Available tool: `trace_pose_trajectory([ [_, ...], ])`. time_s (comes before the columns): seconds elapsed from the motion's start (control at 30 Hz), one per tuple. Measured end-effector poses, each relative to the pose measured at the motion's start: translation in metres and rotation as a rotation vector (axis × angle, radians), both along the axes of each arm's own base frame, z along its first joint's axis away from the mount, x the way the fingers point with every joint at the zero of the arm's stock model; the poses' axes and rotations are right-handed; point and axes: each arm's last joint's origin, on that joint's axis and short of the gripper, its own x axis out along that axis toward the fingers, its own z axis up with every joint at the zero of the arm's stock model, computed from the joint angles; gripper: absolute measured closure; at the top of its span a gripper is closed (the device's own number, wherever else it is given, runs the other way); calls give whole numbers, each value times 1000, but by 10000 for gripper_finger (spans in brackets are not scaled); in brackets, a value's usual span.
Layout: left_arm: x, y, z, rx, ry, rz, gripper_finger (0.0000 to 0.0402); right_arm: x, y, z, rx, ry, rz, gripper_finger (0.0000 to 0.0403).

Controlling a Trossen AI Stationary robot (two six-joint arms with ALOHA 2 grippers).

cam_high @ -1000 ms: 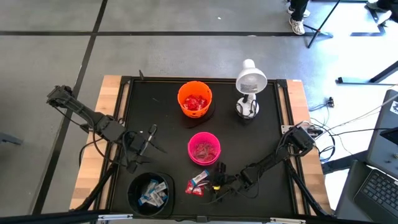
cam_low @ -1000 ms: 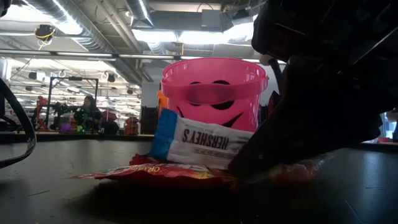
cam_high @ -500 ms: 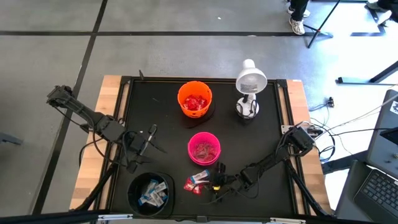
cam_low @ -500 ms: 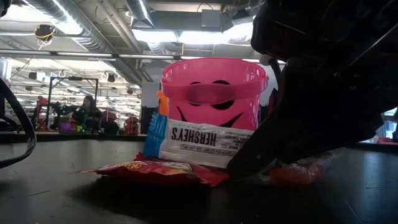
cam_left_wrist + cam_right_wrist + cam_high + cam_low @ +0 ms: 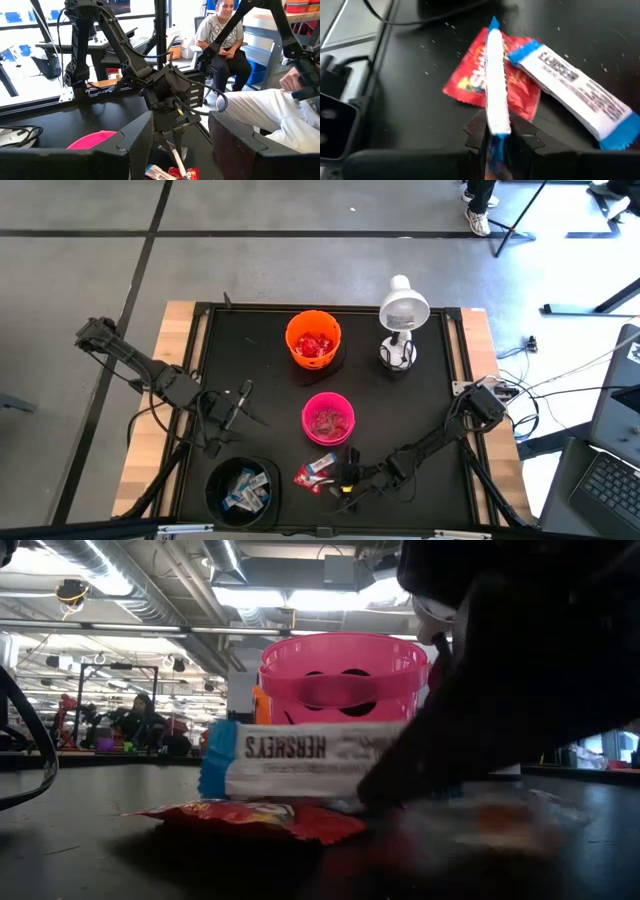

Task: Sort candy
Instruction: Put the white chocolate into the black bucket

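Candy (image 5: 318, 470) between two bowls (image 5: 328, 419)

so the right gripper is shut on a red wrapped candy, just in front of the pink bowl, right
Not quite. The right gripper is shut on a blue-and-white wrapped candy, not a red one; the red candy lies flat on the table beneath it. The right wrist view shows this. It is just in front of the pink bowl.

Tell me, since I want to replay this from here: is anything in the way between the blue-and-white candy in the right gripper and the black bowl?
Nothing visible blocks it. The right gripper holds the blue-and-white candy edge-up near the table's front; the black bowl sits to its left, with only a red candy and another blue-and-white one lying flat between.
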Motion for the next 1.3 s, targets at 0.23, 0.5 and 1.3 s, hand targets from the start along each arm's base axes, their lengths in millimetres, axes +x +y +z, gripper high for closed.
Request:
trace_pose_trajectory([
  [0.23, 0, 0, 0, -14, 2, 2, 219, 0, 0, 17, 11, -40, 9, 348],
  [0.5, 1, -1, 0, -32, 12, -12, 219, -1, -1, 43, 22, -105, 14, 348],
  [1.3, 26, -20, -19, -8, 46, -47, 219, -2, 11, 93, -42, -259, 23, 370],
])
